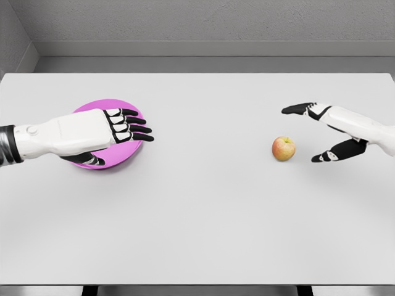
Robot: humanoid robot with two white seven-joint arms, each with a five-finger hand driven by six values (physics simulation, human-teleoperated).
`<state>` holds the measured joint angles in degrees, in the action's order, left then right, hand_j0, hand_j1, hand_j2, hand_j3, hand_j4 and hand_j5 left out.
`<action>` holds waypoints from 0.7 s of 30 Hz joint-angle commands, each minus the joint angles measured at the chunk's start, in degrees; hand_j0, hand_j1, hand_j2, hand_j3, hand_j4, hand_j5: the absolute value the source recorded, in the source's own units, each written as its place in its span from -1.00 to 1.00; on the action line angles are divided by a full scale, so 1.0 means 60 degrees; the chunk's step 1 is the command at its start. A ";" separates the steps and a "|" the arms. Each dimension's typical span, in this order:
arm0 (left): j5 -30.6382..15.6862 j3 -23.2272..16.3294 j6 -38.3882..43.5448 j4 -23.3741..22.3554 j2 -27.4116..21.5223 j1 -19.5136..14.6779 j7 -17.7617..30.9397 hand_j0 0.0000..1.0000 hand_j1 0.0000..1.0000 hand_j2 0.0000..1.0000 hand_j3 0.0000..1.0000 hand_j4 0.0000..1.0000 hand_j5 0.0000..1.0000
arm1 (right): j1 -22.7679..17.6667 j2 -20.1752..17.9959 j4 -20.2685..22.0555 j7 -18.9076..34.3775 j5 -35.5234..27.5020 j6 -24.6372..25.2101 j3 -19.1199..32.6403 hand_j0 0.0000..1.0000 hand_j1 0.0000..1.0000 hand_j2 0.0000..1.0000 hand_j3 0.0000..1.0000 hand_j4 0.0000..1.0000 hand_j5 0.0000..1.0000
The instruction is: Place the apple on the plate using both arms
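Covering pink plate [120, 161]: left hand [108, 132]; apple [284, 148] well apart.

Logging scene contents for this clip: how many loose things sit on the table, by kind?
Apple: 1
Plate (pink, under the left hand): 1
Total: 2
Both sit on the white table; the open right hand is beside the apple, not touching it.

White table [197, 234]. Pink plate [126, 154] at left, partly covered from view. Apple [284, 148] at right, well apart from plate.
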<state>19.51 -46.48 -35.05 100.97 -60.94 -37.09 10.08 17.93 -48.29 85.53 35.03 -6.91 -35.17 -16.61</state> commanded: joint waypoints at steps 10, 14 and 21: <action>-0.0014 -0.0266 0.0009 0.0003 0.0137 -0.0044 0.0474 1.00 1.00 1.00 1.00 1.00 1.00 | 0.0161 0.0006 -0.0705 -0.0005 -0.0123 0.0029 -0.0601 1.00 1.00 1.00 1.00 1.00 1.00; -0.0014 -0.0280 0.0009 0.0003 0.0137 -0.0059 0.0488 1.00 1.00 1.00 1.00 1.00 1.00 | 0.0351 0.0035 -0.0852 -0.0005 -0.0152 0.0029 -0.0908 1.00 1.00 1.00 1.00 1.00 1.00; -0.0014 -0.0266 0.0009 0.0003 0.0137 -0.0059 0.0488 1.00 1.00 1.00 1.00 1.00 1.00 | 0.1054 0.0372 -0.1467 -0.0005 -0.0137 0.0091 -0.1904 1.00 1.00 1.00 1.00 1.00 1.00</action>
<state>19.79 -48.13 -35.07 100.98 -60.07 -37.44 13.03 24.43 -46.66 77.72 35.02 -7.34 -34.79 -26.25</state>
